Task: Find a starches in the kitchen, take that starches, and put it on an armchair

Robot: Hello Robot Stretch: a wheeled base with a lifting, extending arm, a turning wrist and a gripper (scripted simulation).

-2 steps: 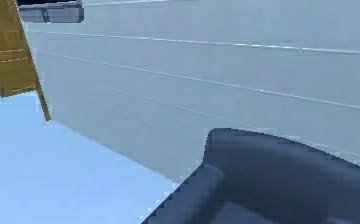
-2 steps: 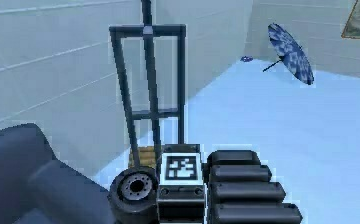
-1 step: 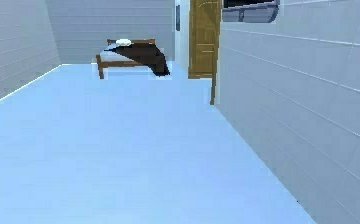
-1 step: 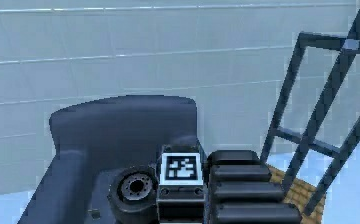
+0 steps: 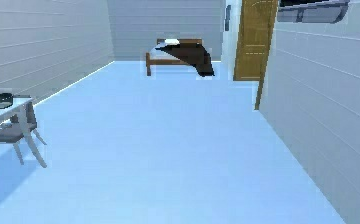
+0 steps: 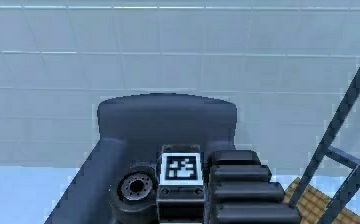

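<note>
A dark grey armchair stands against the pale panelled wall in the arm side view, its back and one armrest facing me. In front of its seat is the arm's segmented dark bar, ending in a white square with black marks. Left of that square sits the gripper's dark body with a round part on it. Its far end lies against the chair's dark seat, so I cannot tell whether it holds anything.
A dark slanted ladder-like frame rises at the arm side view's right. In the forward view a bed with a dark blanket stands at the far wall beside a wooden door. A white table with a dark pan is at the left, and open floor lies ahead.
</note>
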